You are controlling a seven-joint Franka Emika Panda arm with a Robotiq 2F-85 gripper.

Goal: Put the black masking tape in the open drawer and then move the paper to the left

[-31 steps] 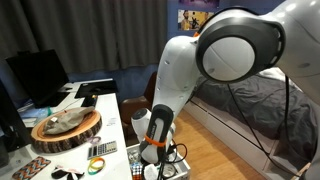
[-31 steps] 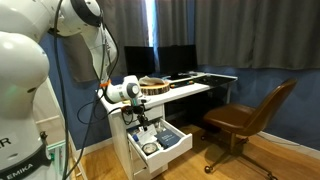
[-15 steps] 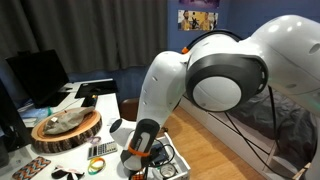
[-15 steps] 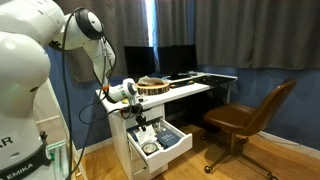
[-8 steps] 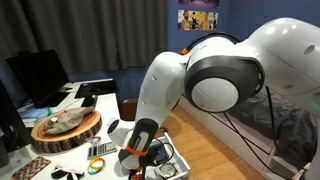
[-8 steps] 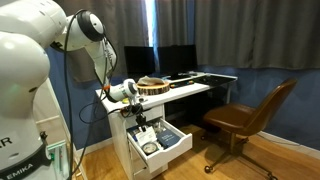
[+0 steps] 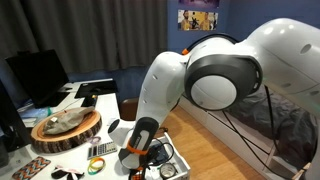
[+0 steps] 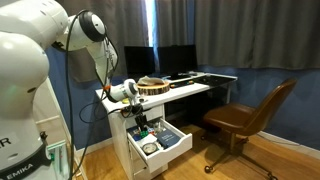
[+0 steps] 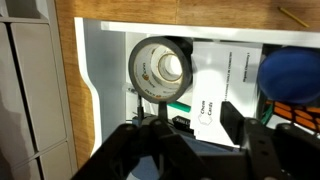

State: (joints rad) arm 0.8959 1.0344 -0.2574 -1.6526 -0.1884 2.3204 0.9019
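In the wrist view the black masking tape lies flat on the floor of the open drawer, a dark ring round a pale centre. My gripper hangs just above the drawer. Its fingers stand apart, open, with nothing between them, and the tape sits just beyond the fingertips. Both exterior views show the gripper lowered into the white drawer under the desk. A white paper lies on the desk top.
Beside the tape in the drawer lie a white card box and a blue round object. The desk carries a round wooden slab, a calculator and monitors. A brown chair stands nearby.
The arm came down into the drawer and has shifted slightly over the last second. The jaws have gone from shut to apart, leaving the tape on the drawer floor.
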